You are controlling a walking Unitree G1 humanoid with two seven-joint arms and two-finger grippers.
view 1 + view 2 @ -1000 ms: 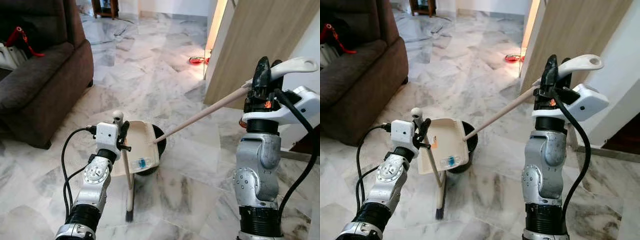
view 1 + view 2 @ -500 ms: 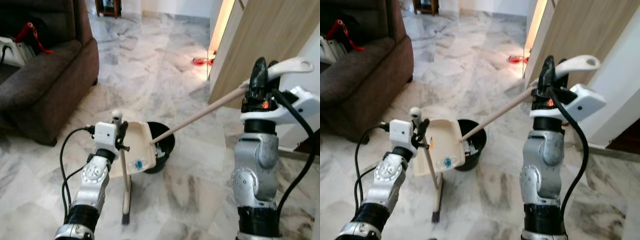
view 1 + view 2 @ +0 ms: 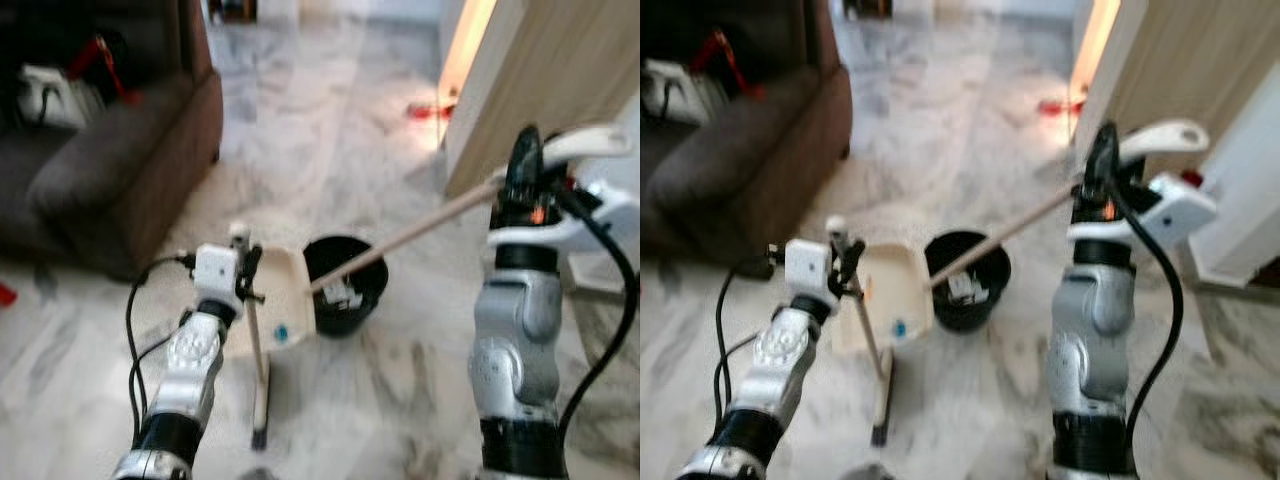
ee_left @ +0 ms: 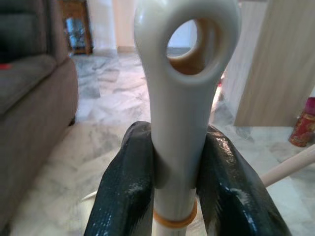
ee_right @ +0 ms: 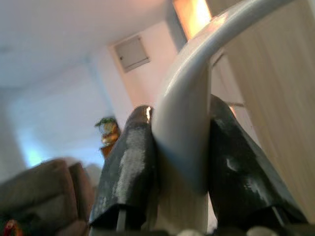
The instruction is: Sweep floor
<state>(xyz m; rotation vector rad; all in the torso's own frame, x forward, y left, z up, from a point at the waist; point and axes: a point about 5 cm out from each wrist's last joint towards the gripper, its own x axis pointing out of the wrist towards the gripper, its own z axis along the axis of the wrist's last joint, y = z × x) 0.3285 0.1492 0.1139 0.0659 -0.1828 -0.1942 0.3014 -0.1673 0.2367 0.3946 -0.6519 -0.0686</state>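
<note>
My left gripper (image 3: 241, 272) is shut on the white top of a short broom (image 3: 257, 360), which stands nearly upright with its brush on the marble floor. In the left wrist view both fingers (image 4: 129, 187) clamp the looped handle end (image 4: 179, 98). My right gripper (image 3: 524, 178) is raised at the right and shut on the long handle (image 3: 410, 238) of the cream dustpan (image 3: 288, 308). The pan is held roughly level beside a black bin (image 3: 347, 296) with light scraps inside. A small blue bit lies on the pan's face. Both eye views are blurred.
A brown sofa (image 3: 110, 165) with a white thing and a red strap on it stands at the left. A wooden panel (image 3: 560, 70) and white wall close off the right. A red object (image 3: 430, 110) lies on the floor beyond.
The whole picture has shifted and blurred, so the camera moved. The bin now shows from behind the dustpan, at its right, with scraps inside. Both grips are unchanged.
</note>
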